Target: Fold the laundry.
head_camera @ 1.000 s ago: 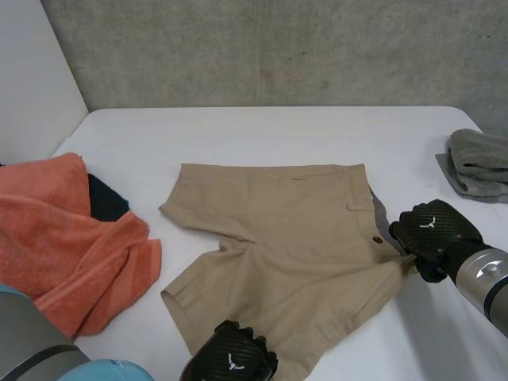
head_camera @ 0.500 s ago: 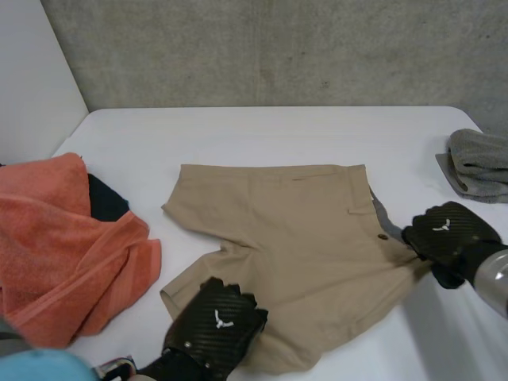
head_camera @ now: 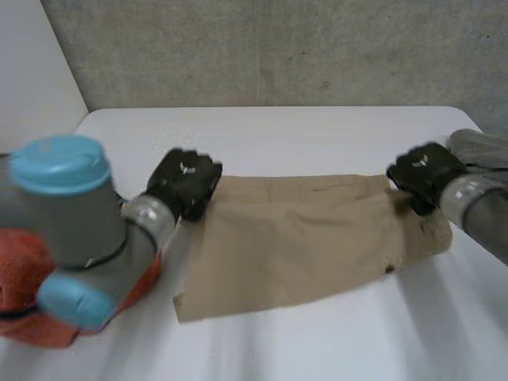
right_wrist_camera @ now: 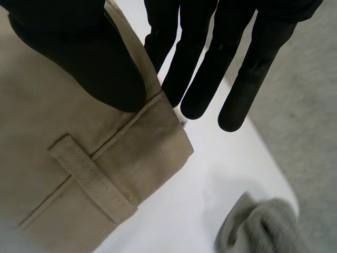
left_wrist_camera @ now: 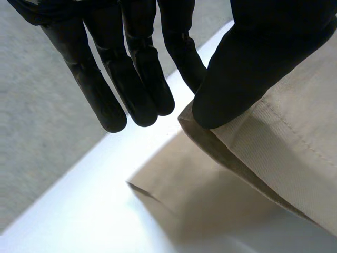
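Shorts lie doubled over, mid tabletop. My left robot hand pinches their far left corner, my right robot hand their far right waistband corner. I judge cloth light, soft, non-slippery; grip thick seams.

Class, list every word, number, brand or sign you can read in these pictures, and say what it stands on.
None: no words or numbers can be read.
The left hand bears a small white emblem on its back, a mark, not letters.
The right hand bears a like emblem, blurred.
The shorts show no label or print.
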{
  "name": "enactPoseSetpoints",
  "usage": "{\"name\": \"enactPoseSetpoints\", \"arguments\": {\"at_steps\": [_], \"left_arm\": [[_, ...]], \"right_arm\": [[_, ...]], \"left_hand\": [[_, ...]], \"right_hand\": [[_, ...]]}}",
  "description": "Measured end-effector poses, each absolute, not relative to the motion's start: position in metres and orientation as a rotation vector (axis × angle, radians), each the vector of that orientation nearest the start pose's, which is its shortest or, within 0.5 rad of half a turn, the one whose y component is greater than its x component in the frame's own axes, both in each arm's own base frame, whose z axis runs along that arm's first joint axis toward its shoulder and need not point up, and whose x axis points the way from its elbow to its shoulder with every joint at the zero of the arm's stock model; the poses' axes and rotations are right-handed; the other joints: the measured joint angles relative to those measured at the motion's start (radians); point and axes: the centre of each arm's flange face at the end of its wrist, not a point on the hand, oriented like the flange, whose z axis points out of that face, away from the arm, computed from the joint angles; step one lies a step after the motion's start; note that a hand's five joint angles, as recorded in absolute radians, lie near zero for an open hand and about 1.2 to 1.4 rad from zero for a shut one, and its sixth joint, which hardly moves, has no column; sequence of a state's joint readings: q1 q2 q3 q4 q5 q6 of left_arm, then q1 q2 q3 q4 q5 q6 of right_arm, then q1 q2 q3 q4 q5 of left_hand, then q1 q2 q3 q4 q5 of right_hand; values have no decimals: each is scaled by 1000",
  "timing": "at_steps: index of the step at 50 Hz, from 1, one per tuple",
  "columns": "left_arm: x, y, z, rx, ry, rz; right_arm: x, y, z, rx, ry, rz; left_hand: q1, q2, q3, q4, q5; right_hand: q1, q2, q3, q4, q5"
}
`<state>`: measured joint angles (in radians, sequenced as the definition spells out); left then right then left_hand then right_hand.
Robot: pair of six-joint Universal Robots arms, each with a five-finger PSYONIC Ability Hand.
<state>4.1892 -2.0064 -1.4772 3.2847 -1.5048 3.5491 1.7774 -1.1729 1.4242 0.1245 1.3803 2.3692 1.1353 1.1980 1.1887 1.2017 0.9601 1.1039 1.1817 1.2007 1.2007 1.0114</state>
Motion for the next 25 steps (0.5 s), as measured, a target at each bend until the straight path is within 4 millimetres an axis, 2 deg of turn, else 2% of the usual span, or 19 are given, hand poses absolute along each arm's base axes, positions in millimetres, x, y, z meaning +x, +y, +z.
{"name": "enactPoseSetpoints", "arguments": {"at_steps": [2, 3, 6, 9, 14, 15, 19, 22, 25], "left_arm": [[-313, -276, 195, 1187, 2192, -2090], [-320, -293, 190, 1176, 2151, -2118], [-330, -321, 182, 1145, 2073, -2175], [-336, -348, 176, 1097, 1986, -2235], [-342, -380, 166, 1029, 1875, -2309], [-344, -384, 164, 1020, 1856, -2323], [-349, -392, 156, 1004, 1815, -2359], [-351, -394, 155, 981, 1794, -2378], [-350, -391, 159, 953, 1788, -2382]], "right_arm": [[227, -329, 208, -1421, 2300, -1921], [232, -337, 206, -1411, 2287, -1962], [248, -365, 197, -1378, 2233, -2116], [259, -384, 187, -1360, 2174, -2223], [274, -415, 162, -1343, 2030, -2391], [277, -422, 156, -1338, 1997, -2426], [283, -434, 140, -1330, 1930, -2487], [286, -436, 136, -1320, 1910, -2496], [285, -431, 140, -1309, 1930, -2465]], "left_hand": [[0, 0, 0, 0, 0], [0, 0, 0, 0, 0], [0, 0, 0, 0, 0], [0, 0, 0, 0, 0], [0, 0, 0, 0, 0], [-35, -53, -41, -43, -29], [-651, -658, -622, -641, -577], [-933, -964, -947, -968, -895], [-934, -987, -972, -995, -911]], "right_hand": [[0, 0, 0, 0, 1], [0, 0, 0, 0, 1], [0, 0, 0, 0, 1], [0, 0, 0, 0, 1], [-5, -9, -8, -8, -3], [-135, -169, -176, -177, -168], [-749, -802, -778, -776, -789], [-873, -961, -978, -974, -963], [-873, -964, -983, -982, -963]]}}
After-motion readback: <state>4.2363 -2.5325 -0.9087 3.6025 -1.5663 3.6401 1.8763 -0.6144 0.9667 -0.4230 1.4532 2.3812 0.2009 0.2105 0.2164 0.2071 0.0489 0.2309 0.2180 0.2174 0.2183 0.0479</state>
